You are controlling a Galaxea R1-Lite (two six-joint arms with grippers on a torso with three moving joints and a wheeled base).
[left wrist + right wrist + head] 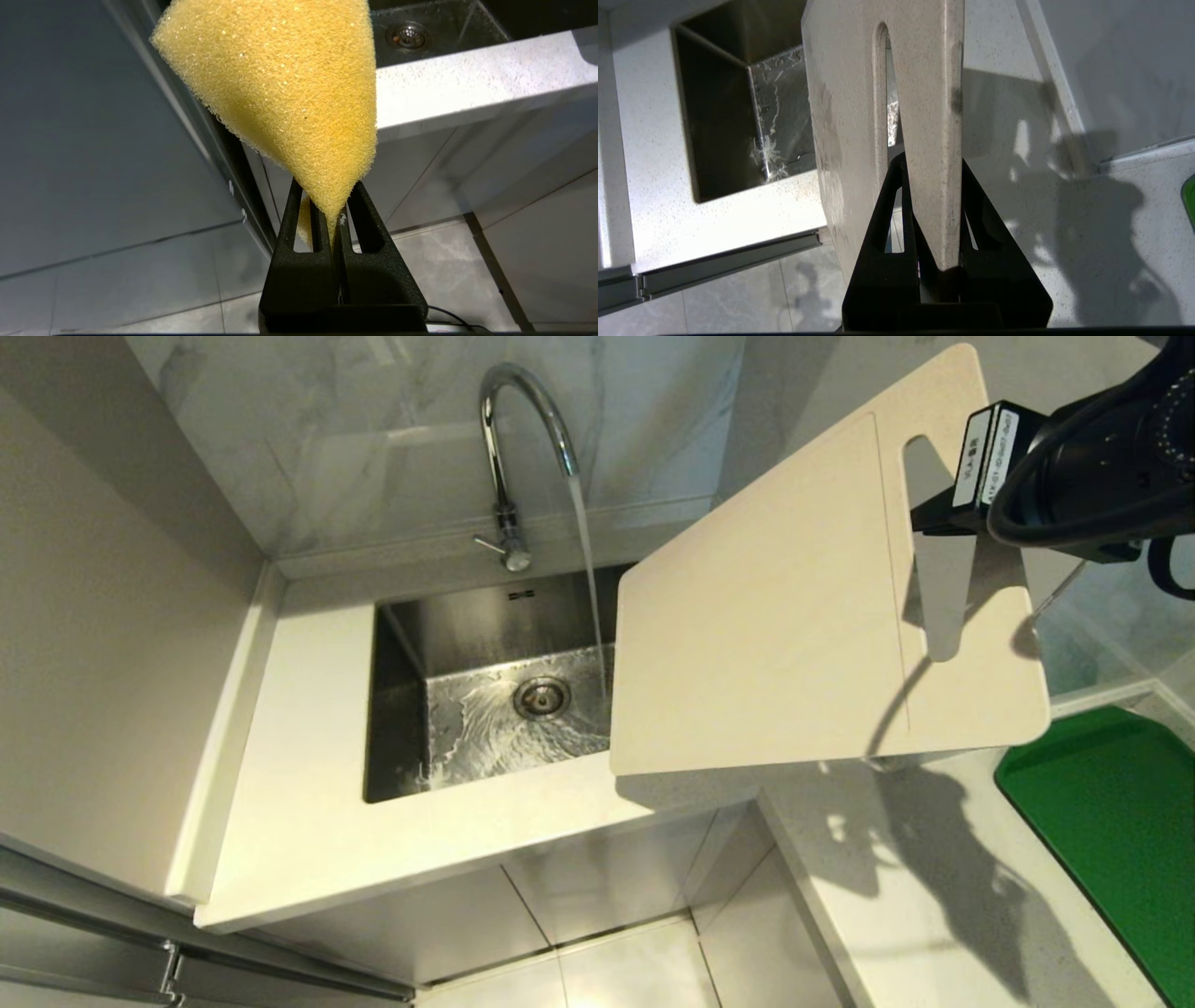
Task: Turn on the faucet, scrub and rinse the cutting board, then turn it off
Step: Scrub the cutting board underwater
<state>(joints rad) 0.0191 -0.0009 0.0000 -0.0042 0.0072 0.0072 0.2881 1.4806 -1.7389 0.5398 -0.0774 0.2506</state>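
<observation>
Above sink (401, 709), right hand (938, 261) clamps cutting board (775, 616) at slot-handle end; left hand (334, 219) pinches sponge (280, 93).

My right gripper (931, 261) is clamped on the handle end of the cutting board (775, 625), and that board hangs tilted above the right part of the sink (401, 709), blocking the way in from that side. The sink's left part lies open from above, bare down to the drain (541, 697). The faucet (509, 448) arches up at the back wall, and its stream of water (588, 588) falls just beside the board's left edge. My left gripper (334, 219) pinches a sponge (285, 93) in front of and above the counter (467, 88), whose front edge stands between it and the sink.
</observation>
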